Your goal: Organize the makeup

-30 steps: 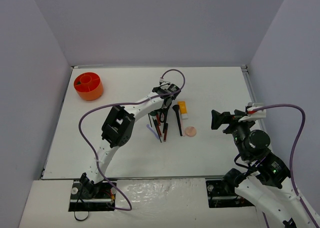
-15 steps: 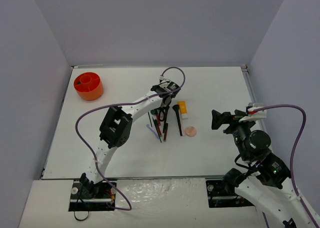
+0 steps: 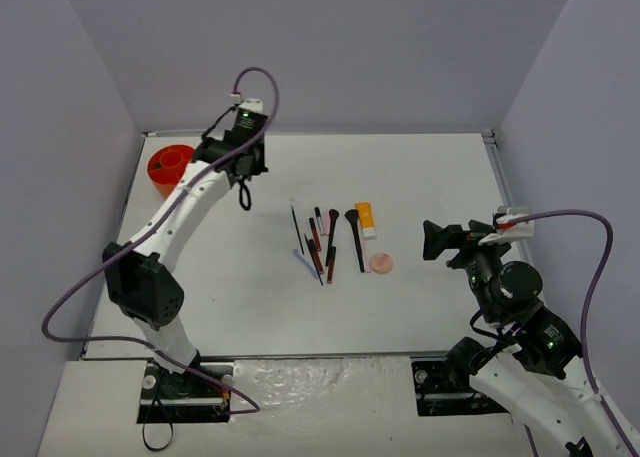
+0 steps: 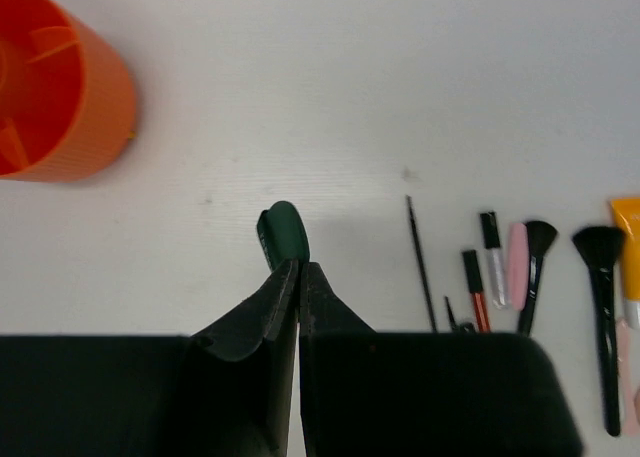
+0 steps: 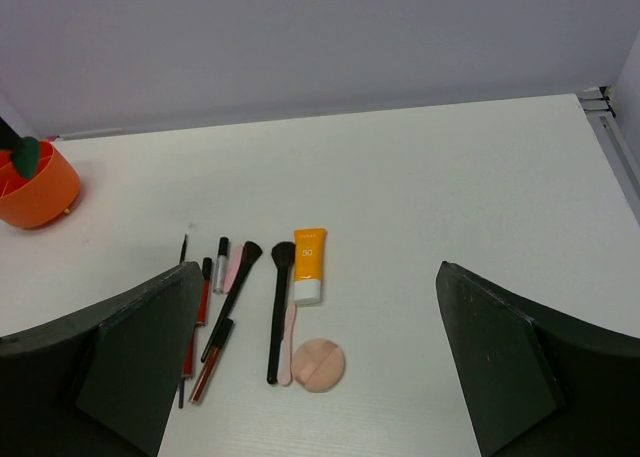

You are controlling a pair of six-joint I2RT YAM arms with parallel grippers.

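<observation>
My left gripper (image 4: 298,267) is shut on a dark green makeup sponge (image 4: 283,233), held above the table, right of the orange holder (image 4: 55,87). From above the left gripper (image 3: 244,195) hangs near the holder (image 3: 176,173). The other makeup lies mid-table: a thin black pencil (image 3: 296,227), red pencils (image 3: 316,249), black brushes (image 3: 356,239), a lilac stick (image 3: 305,265), an orange-white tube (image 3: 366,219) and a pink round compact (image 3: 380,264). My right gripper (image 3: 437,240) is open and empty, right of the makeup; its wrist view shows the tube (image 5: 309,263) and pink compact (image 5: 318,366).
The orange round compartmented holder stands at the back left corner, close to the left wall. Grey walls enclose the table on the left, back and right. A metal rail (image 3: 497,177) runs along the right edge.
My left arm has swung from the makeup cluster to the back left, toward the orange holder, carrying the dark green sponge. The right arm has not moved.
</observation>
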